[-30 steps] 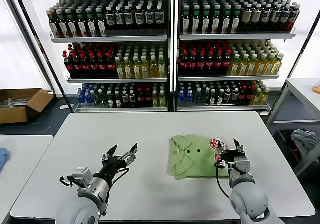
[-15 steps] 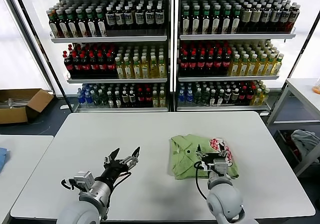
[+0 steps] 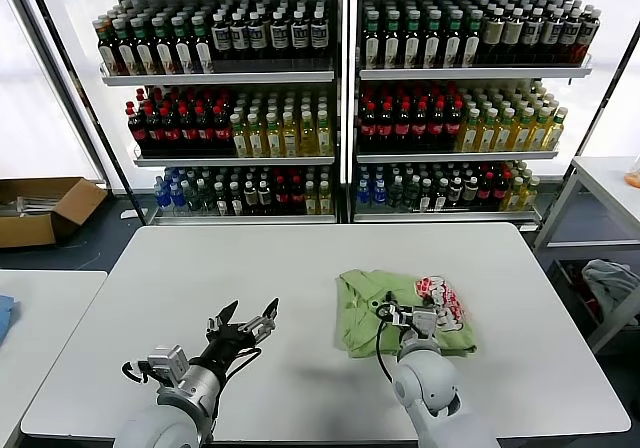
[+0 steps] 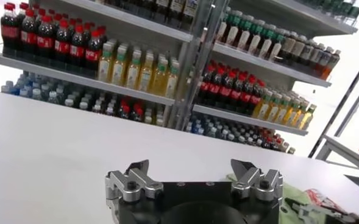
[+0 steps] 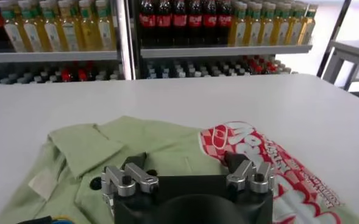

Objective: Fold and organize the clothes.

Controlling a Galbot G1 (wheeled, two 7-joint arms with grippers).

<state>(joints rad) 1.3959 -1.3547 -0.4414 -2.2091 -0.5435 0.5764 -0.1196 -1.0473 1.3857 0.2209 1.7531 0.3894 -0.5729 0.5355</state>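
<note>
Head view: far shelves (image 3: 340,158) hold rows of bottles; a brown cardboard box (image 3: 45,208) sits far left. The folded light green polo shirt (image 3: 372,313) lies right of centre on the white table (image 3: 250,268). The right gripper (image 3: 412,317) hangs over its near edge, fingers spread, holding nothing. The left gripper (image 3: 243,322) hovers left, wide.

Left wrist view: the left gripper (image 4: 194,175) is spread, empty.

Right wrist view: the right gripper (image 5: 187,171) is apart above the shirt (image 5: 167,149); contact unclear.

left gripper (image 3: 244,322) jaws spread, right gripper (image 3: 414,317) likewise

Green polo shirt (image 3: 372,308) folded, rumpled, on table's right half.
</note>
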